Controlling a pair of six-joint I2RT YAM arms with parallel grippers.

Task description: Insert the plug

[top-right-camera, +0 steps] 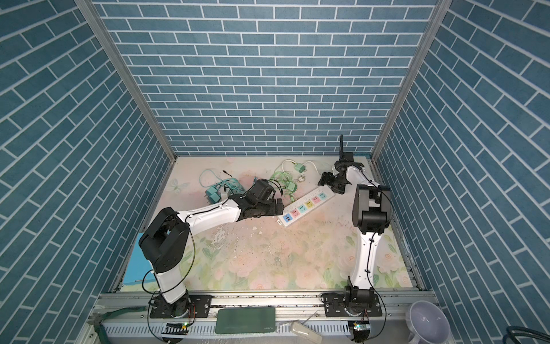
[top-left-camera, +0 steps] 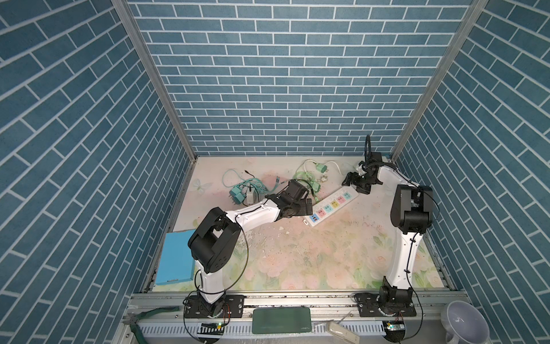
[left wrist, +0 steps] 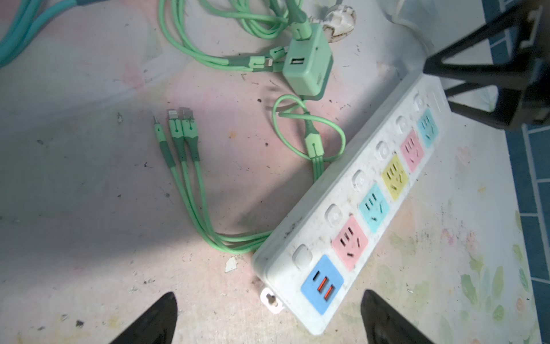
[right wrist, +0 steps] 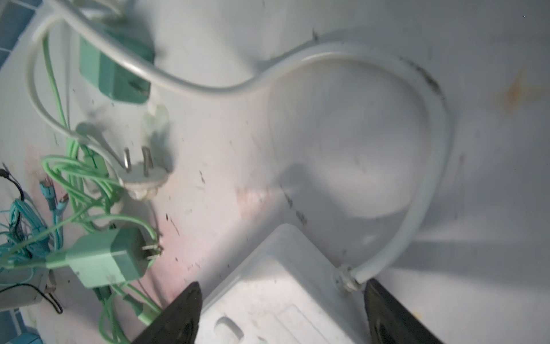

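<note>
A white power strip [top-left-camera: 330, 205] with coloured sockets lies slanted on the floral table; both top views show it [top-right-camera: 305, 205]. My left gripper [left wrist: 268, 315] is open and straddles the strip's near end [left wrist: 372, 208] by the blue USB panel, holding nothing. At the far, cord end [right wrist: 282, 297], my right gripper [right wrist: 282, 315] is open, its fingertips close to either side. A green charger plug [right wrist: 110, 259] lies loose beside the strip with its prongs showing [left wrist: 306, 68]. The strip's own white plug [right wrist: 143, 178] lies prongs-up nearby.
A second green charger [top-left-camera: 320, 169] lies by the back wall amid green cables. Teal chargers and cables [top-left-camera: 238, 195] are bunched at the back left. Three loose cable tips [left wrist: 175, 131] lie on the table. A blue box [top-left-camera: 175, 256] sits at the left edge.
</note>
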